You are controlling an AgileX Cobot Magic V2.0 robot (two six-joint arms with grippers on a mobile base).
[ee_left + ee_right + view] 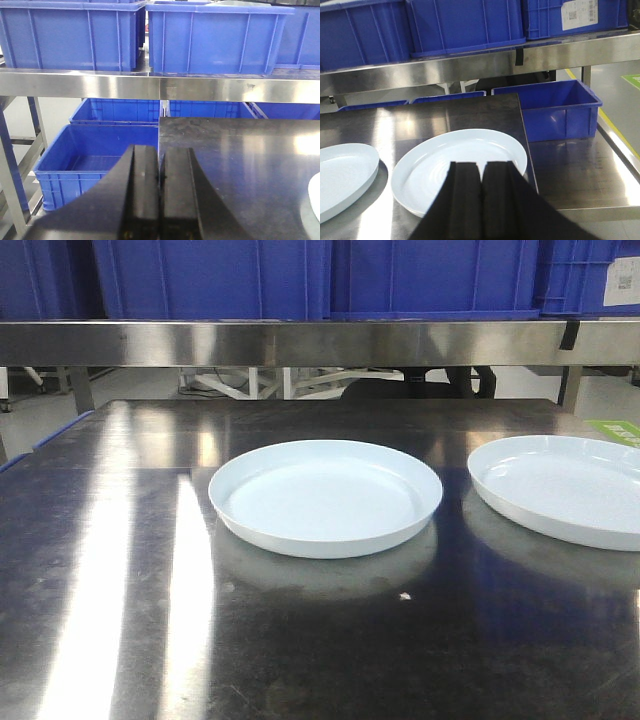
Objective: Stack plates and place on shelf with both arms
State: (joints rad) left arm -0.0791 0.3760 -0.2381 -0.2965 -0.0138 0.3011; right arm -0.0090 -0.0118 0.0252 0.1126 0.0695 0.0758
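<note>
1. In front of the shelf (300, 343), with its flat brushed-steel rail, two round, shallow, glossy white plates (325, 497) (560, 488) lie apart on the dark reflective tabletop (300, 650).
2. My left gripper (160, 200) faces that rail, its smooth black fingers clenched on nothing.
3. My right gripper (481, 200) faces the shelf too, pressed closed and empty.
4. Ribbed blue plastic bins (220, 275) stand on the shelf.

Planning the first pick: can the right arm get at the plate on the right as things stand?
Probably yes. The right gripper, shut, points at the right plate, nothing lies between them, and the other plate sits apart. It must open first.
</note>
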